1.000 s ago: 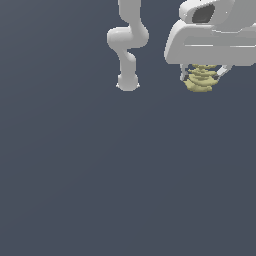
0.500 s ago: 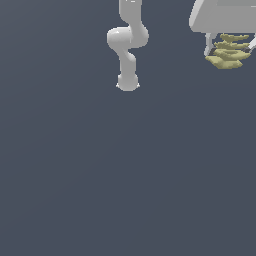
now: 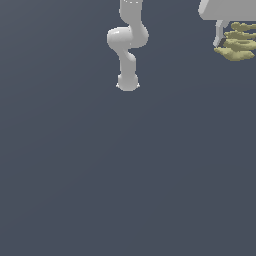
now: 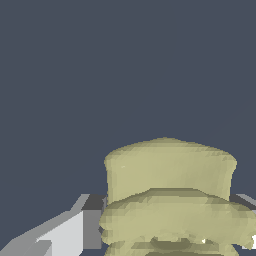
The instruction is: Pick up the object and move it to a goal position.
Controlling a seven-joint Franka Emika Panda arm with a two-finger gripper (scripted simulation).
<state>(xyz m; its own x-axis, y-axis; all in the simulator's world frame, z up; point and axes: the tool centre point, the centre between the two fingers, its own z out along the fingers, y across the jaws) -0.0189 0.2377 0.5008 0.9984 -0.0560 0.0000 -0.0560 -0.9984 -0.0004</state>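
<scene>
While the goal spot isn't marked anywhere, here's the layout going left to right in the exterior view:

Arm: the white jointed robot arm (image 3: 127,47) rises from its base, well apart from the load.

Gripper: the white blocky gripper (image 3: 235,42) sits at the exterior view's upper right corner, spread wide around the load.

Object: the small pale yellow-olive lumpy object (image 3: 236,44) hangs right below the hand, held off the floor, long axis roughly level.

Look: stacked bumpy lobes, wider ones under a smoother cap (image 4: 170,165) in the wrist view.

Finger: one grey finger (image 4: 75,227) is pressed against its side.
</scene>
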